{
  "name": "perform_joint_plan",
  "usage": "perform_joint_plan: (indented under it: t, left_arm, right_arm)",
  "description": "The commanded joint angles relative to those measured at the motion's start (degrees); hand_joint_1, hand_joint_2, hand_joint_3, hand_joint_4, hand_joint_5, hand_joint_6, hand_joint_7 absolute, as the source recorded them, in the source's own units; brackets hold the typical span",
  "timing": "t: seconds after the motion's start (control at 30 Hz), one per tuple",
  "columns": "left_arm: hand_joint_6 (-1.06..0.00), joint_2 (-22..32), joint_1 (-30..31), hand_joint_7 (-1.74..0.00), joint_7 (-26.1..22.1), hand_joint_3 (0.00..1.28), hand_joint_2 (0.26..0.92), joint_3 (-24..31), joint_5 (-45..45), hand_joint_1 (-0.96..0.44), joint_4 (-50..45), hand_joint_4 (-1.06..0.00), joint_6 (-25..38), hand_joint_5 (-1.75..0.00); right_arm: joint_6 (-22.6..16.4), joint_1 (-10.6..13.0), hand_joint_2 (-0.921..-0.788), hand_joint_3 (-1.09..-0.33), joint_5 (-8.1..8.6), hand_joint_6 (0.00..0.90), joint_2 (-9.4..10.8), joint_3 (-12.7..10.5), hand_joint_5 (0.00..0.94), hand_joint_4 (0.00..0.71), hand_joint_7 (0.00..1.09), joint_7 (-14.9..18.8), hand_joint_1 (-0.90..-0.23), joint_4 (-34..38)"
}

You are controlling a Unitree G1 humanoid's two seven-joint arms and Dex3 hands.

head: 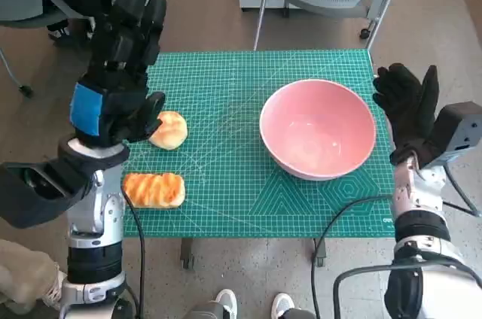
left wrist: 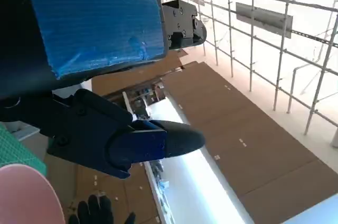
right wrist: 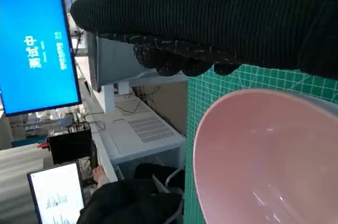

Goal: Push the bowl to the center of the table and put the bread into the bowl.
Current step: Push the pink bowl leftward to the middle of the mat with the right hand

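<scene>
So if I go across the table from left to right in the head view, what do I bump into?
Left hand → round bread roll → pink bowl → right hand. The striped bread lies nearer, below the left hand.

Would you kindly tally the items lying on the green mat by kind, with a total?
Bread: 2, a round roll and a striped loaf
Bowl: 1, the pink bowl
Total: 3

The left robot hand [head: 120,71] partly hides the round bread [head: 169,130].
</scene>
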Motion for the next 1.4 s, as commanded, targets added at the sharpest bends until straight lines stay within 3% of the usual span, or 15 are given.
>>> perform_joint_plan:
  t: [0.03, 0.5, 1.4]
  left_arm:
    - [0.0, 0.76, 0.72, -0.27, 0.36, 0.5, 0.921, 0.51, 0.23, -0.55, -1.0, 0.0, 0.36, 0.0]
    - [0.0, 1.5, 2.13, -0.26, 0.73, 0.5, 0.921, 0.58, 0.37, -0.55, -2.8, 0.0, 1.03, 0.0]
    - [0.0, 2.85, 3.8, -0.22, 0.62, 0.51, 0.921, 1.69, -0.39, -0.55, -4.94, 0.0, 2.93, 0.0]
  right_arm:
    - [1.32, 1.94, -0.921, -0.888, -0.14, 0.605, 0.54, -0.54, 0.024, 0.479, 0.13, -0.49, -0.671, 0.95]
    - [1.1, 2.82, -0.921, -0.863, -0.2, 0.659, 1.87, -1.17, 0.013, 0.486, 0.15, 0.84, -0.701, 1.03]
    - [0.83, 2.11, -0.921, -0.885, -1.14, 0.687, 5.36, -0.86, 0.016, 0.529, 0.15, 0.68, -0.652, 0.9]
